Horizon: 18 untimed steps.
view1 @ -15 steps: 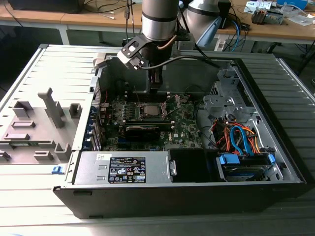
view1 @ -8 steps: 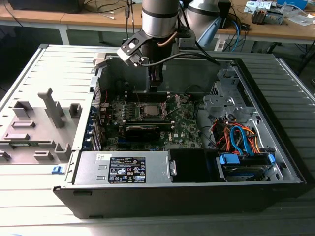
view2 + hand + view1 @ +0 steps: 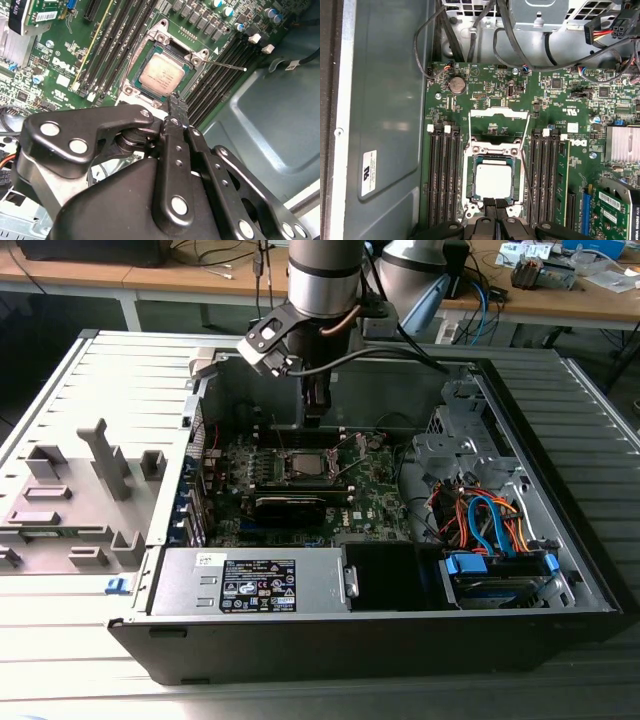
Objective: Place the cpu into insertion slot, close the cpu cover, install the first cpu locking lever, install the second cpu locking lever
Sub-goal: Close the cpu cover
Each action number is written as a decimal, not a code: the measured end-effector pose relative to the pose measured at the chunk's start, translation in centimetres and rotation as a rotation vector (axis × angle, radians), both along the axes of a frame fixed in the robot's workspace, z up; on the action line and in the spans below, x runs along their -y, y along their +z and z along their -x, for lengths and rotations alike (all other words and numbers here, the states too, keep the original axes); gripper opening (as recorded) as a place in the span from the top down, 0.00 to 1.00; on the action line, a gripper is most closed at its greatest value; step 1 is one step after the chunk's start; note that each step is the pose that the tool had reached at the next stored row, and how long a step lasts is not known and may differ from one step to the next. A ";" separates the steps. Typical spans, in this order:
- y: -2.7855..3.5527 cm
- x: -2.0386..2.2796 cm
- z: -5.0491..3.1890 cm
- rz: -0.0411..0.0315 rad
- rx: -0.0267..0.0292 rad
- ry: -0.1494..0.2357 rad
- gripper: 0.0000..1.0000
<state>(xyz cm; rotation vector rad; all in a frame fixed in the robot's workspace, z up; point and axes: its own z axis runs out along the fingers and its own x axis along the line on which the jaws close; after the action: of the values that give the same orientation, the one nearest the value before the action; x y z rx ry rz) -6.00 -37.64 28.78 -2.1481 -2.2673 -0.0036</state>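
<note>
A grey ribbed worktop (image 3: 592,430) carries everything. An open black computer case (image 3: 380,640) lies on its side directly on it (inside facing up). Just beside the case, toward the exterior view's left, rests a grey plastic fixture (image 3: 70,510) with upright pieces, and a small blue clip (image 3: 116,586) lies at the case's corner.

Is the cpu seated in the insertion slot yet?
Yes: in the first wrist view the cpu lies flat inside the silver rim of the insertion slot.

The cpu (image 3: 493,181) lies in the insertion slot (image 3: 517,172), between memory slots (image 3: 442,175) (a bank each side), inside the case (image 3: 400,635).
</note>
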 end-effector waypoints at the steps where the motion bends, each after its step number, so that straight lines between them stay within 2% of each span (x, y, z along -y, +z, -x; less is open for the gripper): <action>1: 0.00 0.10 0.00 -0.0001 0.0000 0.000 0.89; 5: -0.02 0.23 -0.06 0.0000 0.0000 0.000 0.89; 16: -0.08 0.27 -0.58 0.0000 0.0000 0.000 0.89; 18: -0.09 0.26 -0.60 0.0020 0.0001 0.000 0.89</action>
<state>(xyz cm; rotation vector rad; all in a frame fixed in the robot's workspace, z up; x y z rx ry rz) -5.40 -37.90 28.69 -2.1493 -2.2682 -0.0015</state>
